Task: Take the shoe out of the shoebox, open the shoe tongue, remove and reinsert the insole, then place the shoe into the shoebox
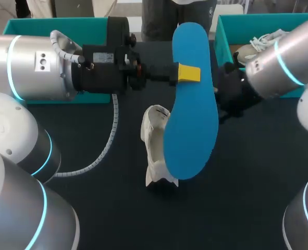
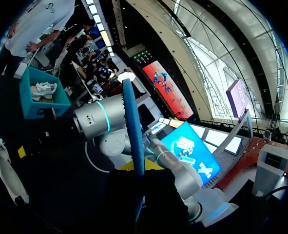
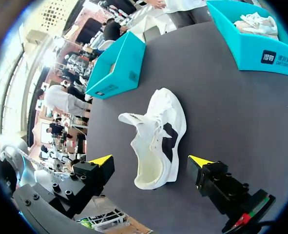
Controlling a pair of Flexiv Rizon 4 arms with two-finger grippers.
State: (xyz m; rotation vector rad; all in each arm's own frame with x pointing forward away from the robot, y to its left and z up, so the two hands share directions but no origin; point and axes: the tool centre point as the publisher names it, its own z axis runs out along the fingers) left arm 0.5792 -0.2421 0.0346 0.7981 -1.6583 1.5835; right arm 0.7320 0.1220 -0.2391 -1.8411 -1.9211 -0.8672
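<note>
My left gripper (image 1: 189,73) is shut on a blue insole (image 1: 190,104) and holds it up in the air over the table's middle. In the left wrist view the insole (image 2: 133,131) stands edge-on between the fingers of the left gripper (image 2: 136,170). Under it on the dark table lies the white shoe (image 1: 155,140) with its tongue pulled open. In the right wrist view my right gripper (image 3: 151,161) hangs open over the shoe (image 3: 156,136), one yellow tip on each side, touching nothing. In the head view the insole hides only the edge of the right gripper.
A teal shoebox (image 1: 49,23) stands at the back left, also seen in the right wrist view (image 3: 117,68). A second teal box (image 1: 229,31) at the back right holds another white shoe (image 1: 266,40). My right arm (image 1: 284,57) crosses in front of that box.
</note>
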